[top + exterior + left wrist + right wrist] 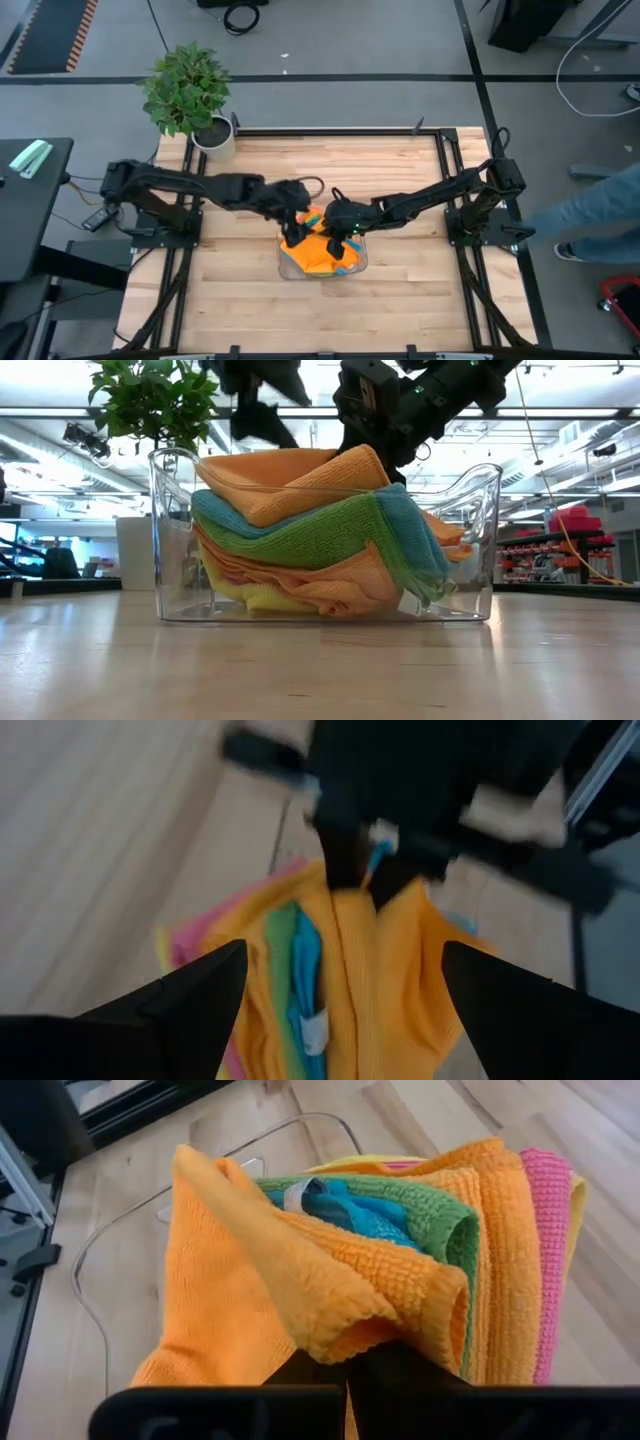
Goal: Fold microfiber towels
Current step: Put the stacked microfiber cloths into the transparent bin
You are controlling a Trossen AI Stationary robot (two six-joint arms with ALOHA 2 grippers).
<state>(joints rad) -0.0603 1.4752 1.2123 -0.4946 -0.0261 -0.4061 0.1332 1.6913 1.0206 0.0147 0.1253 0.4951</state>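
Fingers of the right gripper point(350, 1365) were clenched on a fold of the top orange towel point(300, 1280), pinching its edge where the cloth bunched up. In the low view this gripper point(385, 455) came down from above and met the same orange towel point(290, 480) at the top of the pile. The left gripper point(340, 1010) hovered just above the pile with its two fingers point(200, 990) spread wide and released, touching no cloth.

All the towels sat stacked inside the clear plastic bin point(470, 500), which stood near the middle of the wooden desk point(400, 300). Under the top orange towel lay the blue towel point(225, 518), then the green towel point(320, 535), which hung down over the right side of the pile together with a blue edge. Below them was a second orange towel point(340, 585), and the yellow towel point(255, 598) lay at the bottom, with a thin pink line between them. In the right wrist view the pink towel point(545, 1250) showed as a folded edge beside the orange one, with a narrow yellow edge just past it.

A potted plant point(188, 95) stood at the far left corner of the desk. At the right border of the high view a person's legs point(590, 215) were visible on the floor beside the desk.
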